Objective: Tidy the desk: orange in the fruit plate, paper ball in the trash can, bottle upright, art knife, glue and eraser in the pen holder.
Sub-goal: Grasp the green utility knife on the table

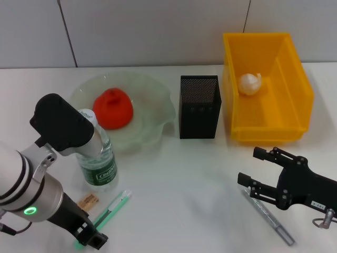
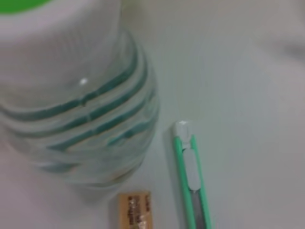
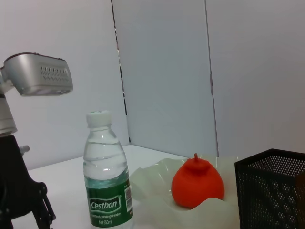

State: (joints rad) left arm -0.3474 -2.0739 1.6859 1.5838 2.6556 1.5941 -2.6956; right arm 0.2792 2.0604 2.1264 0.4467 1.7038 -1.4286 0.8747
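The orange (image 1: 113, 108) lies in the pale green fruit plate (image 1: 152, 124). A white paper ball (image 1: 250, 83) sits inside the yellow trash can (image 1: 295, 100). The water bottle (image 1: 97, 153) stands upright beside the plate. A green art knife (image 1: 113, 208) and a small tan eraser (image 1: 87, 202) lie in front of the bottle, right by my left gripper (image 1: 89, 238). A slim grey glue stick (image 1: 269, 217) lies beneath my right gripper (image 1: 253, 166), which is open and holds nothing. The black mesh pen holder (image 1: 199, 105) stands mid-table. The left wrist view shows the bottle (image 2: 76, 109), knife (image 2: 190, 176) and eraser (image 2: 136, 210) close up.
The left arm's grey body (image 1: 31, 190) fills the front left corner. In the right wrist view the bottle (image 3: 106, 176), orange (image 3: 198, 186) and pen holder (image 3: 271, 191) line up across the table. Bare white tabletop (image 1: 184, 190) lies between the two grippers.
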